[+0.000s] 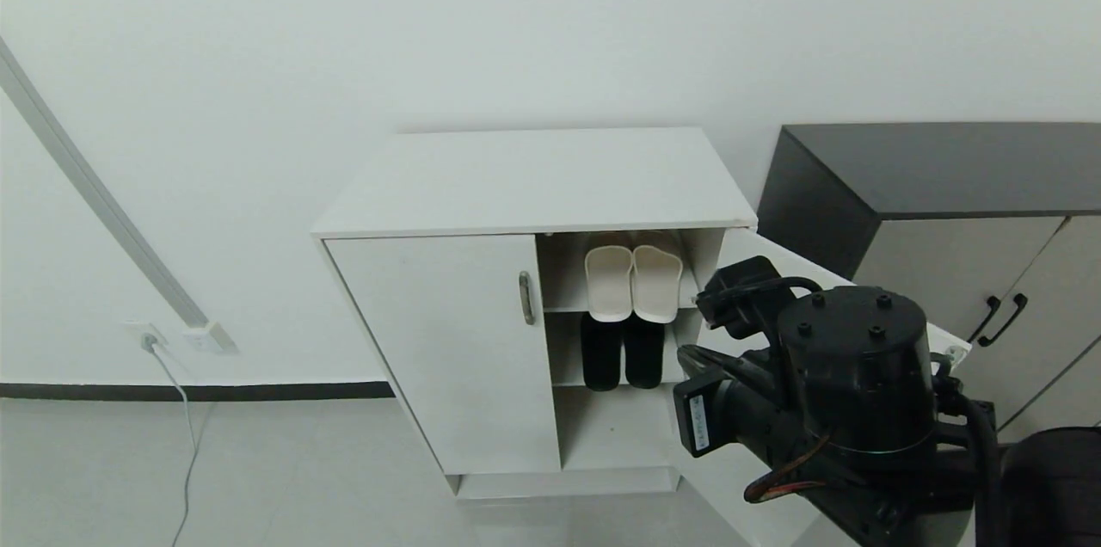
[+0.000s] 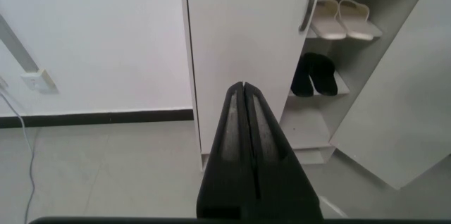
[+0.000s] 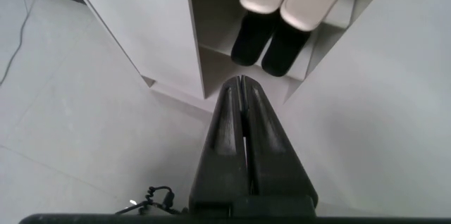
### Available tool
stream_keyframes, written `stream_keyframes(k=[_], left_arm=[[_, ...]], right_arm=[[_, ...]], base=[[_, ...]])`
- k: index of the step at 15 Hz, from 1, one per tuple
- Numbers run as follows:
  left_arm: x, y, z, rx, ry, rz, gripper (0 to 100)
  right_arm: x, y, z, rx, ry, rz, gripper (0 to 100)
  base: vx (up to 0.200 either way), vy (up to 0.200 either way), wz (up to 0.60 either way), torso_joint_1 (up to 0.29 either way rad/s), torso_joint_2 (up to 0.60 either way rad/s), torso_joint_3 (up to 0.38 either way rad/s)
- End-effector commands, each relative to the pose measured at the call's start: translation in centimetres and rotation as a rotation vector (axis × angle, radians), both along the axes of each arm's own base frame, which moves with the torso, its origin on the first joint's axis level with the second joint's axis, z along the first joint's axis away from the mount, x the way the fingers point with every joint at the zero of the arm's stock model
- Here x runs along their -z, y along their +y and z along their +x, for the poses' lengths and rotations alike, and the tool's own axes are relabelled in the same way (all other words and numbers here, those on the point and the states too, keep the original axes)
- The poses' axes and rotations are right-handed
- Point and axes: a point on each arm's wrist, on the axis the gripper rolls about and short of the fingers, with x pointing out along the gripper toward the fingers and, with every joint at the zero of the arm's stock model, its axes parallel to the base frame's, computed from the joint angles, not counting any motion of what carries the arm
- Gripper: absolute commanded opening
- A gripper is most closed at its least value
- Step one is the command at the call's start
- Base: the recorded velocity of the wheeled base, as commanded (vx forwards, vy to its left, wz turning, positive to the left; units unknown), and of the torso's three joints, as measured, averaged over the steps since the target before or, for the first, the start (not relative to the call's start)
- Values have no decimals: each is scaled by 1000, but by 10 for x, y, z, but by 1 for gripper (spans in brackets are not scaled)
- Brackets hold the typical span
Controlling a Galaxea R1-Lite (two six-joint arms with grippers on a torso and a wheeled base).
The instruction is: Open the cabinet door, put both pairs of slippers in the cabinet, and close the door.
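up on the cabinet's [image 1: 533, 181] upper shelf sit the white slippers [image 1: 633, 282], with the black slippers [image 1: 622, 351] on the shelf just under them. the right door [image 1: 718, 487] hangs wide open and the left door [image 1: 447, 341] is closed. right gripper [image 3: 242, 83]: jaws pressed together, holding nothing, the black pair ahead of its tips and apart from them. left gripper [image 2: 243, 90] — closed too, empty — faces the left door, well apart from both pairs.

The head camera looks down on the cabinet [image 1: 533, 177] from a little way back. The wrist cameras sight along the left gripper [image 2: 243, 86] from low and farther off, and the right gripper [image 3: 242, 79] from nearer. All three share the shelved white slippers [image 1: 632, 280] and black slippers [image 1: 621, 351].
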Motion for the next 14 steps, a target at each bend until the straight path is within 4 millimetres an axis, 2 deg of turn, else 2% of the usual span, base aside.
stream_keyframes(k=[1, 6, 14], left_arm=[[0, 0, 0, 0, 0, 0, 0], [0, 0, 0, 0, 0, 0, 0], [0, 0, 0, 0, 0, 0, 0]], right_arm=[[0, 0, 0, -3, -3, -5, 0], [1, -1, 0, -2, -13, 1, 0], [6, -1, 0, -9, -24, -22, 0]], base=[[0, 0, 0, 246, -574, -330], [0, 0, 0, 248, -563, -308], [0, 0, 0, 10, -26, -15]])
